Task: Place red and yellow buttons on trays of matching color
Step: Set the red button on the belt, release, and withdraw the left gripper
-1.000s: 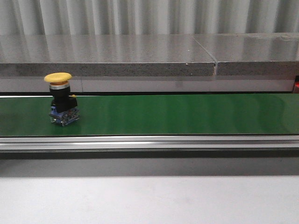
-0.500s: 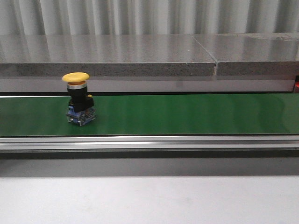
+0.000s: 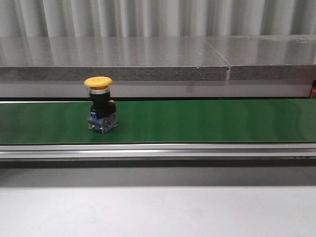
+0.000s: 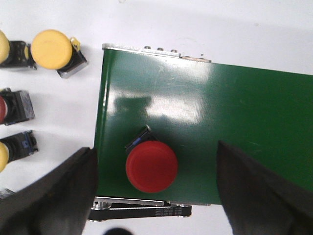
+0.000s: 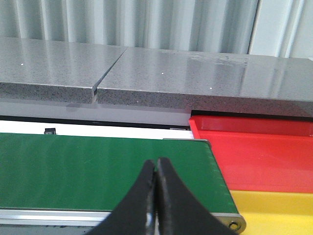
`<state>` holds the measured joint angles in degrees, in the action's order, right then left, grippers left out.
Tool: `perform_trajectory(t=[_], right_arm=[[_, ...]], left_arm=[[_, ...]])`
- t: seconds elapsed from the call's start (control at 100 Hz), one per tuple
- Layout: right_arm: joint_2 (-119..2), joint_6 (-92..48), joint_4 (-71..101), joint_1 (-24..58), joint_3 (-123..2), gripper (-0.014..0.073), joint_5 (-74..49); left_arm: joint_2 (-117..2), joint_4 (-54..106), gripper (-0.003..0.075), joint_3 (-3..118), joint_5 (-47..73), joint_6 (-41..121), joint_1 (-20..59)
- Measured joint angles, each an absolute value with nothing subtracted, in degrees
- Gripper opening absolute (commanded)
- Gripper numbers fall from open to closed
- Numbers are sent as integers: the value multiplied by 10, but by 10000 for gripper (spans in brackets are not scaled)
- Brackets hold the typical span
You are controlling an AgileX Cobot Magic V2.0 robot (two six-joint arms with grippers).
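Observation:
A yellow button (image 3: 100, 102) stands upright on the green conveyor belt (image 3: 207, 121), left of centre in the front view. In the left wrist view a red button (image 4: 151, 165) stands on the belt's end (image 4: 220, 117), between the wide-apart fingers of my open left gripper (image 4: 155, 196), which touch nothing. My right gripper (image 5: 156, 169) is shut on nothing, above the other end of the belt (image 5: 73, 166). Beside that end lie the red tray (image 5: 264, 152) and the yellow tray (image 5: 274, 213). Neither gripper shows in the front view.
On the white table beside the belt's end lie spare buttons: a yellow one (image 4: 53, 49), another yellow one (image 4: 4, 49) at the picture's edge, a red one (image 4: 12, 106) and a yellow one (image 4: 12, 149). A grey stone ledge (image 3: 148, 59) runs behind the belt.
The yellow button has travelled to the right along the belt, staying upright.

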<state>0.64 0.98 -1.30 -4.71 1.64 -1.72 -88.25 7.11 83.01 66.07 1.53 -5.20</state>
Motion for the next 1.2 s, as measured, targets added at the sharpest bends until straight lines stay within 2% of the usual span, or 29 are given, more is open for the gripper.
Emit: perform_trajectory(t=[0.06,0.23,0.66,1.2], right_arm=[[6,10,-13,-47,16,-67,-17],[6,10,-13,-47,16,-67,-17],[6,10,-13,-47,16,-67,-17],[6,10,-13,-47,16,-67,-17]], left_arm=[[-863,71,312,830,660,29,-42],[-812,72,-18,816,642,52,-7],[-669,62,-20,662,531,56,115],[-390,62,-20,450,483,56,121]])
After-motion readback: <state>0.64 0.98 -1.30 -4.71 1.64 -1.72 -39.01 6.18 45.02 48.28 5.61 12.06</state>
